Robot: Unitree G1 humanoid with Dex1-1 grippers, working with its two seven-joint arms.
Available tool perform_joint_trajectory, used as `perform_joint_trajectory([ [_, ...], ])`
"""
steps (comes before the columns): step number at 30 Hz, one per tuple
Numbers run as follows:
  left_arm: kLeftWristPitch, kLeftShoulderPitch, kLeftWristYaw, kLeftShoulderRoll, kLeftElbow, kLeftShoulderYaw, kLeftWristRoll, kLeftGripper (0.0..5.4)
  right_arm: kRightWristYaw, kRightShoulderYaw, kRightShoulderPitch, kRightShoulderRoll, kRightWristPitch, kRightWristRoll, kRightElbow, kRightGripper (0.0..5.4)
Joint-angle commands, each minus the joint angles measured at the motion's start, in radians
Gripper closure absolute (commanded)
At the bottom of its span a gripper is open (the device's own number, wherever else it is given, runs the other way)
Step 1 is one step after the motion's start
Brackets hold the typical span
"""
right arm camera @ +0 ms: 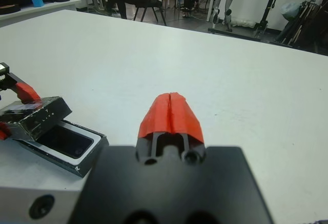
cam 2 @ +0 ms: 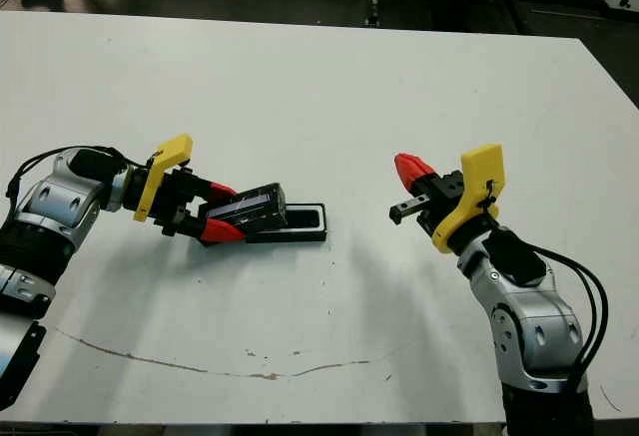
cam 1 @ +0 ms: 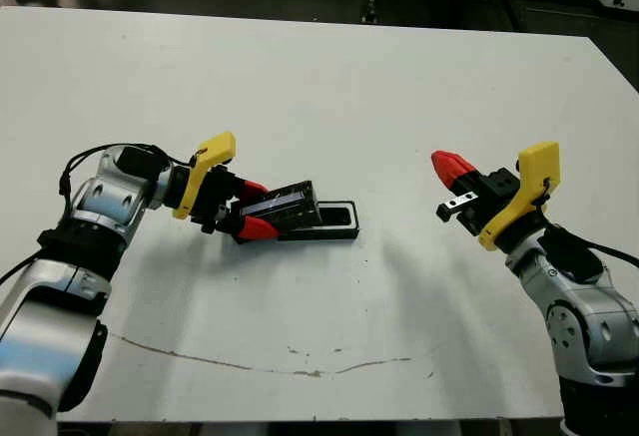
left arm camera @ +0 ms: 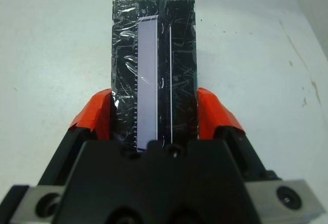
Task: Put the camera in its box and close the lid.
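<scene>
Nearest me on the counter, beside the box, my left gripper has its fingers clamped on the lid, held tilted over the box's near end. Inside looks dark; I cannot tell the camera apart. Closing is in hand: next, level and lower. Well beyond the box, my right gripper hangs, fingers together.

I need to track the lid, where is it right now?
The lid is on the robot's left side of the table, gripped by the left gripper and tilted, one end over the box.
</scene>
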Motion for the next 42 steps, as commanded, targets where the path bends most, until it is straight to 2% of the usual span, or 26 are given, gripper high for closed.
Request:
perform_joint_trajectory([
  [1, 0.026, 0.055, -0.006, -0.002, 0.005, -0.028, 0.017, 2.23, -0.002, -0.006, 0.014, -0.016, 0.006, -0.001, -0.002, 5.40],
  [28, 0.067, 0.107, 0.125, -0.077, -0.054, -0.072, 0.016, 2.23, -0.012, -0.020, 0.011, -0.014, 0.021, 0.015, -0.010, 5.40],
  [42, 0.076, 0.084, 0.128, -0.105, -0.035, -0.093, 0.013, 2.23, -0.011, -0.022, 0.005, -0.016, 0.029, 0.022, -0.011, 5.40],
])
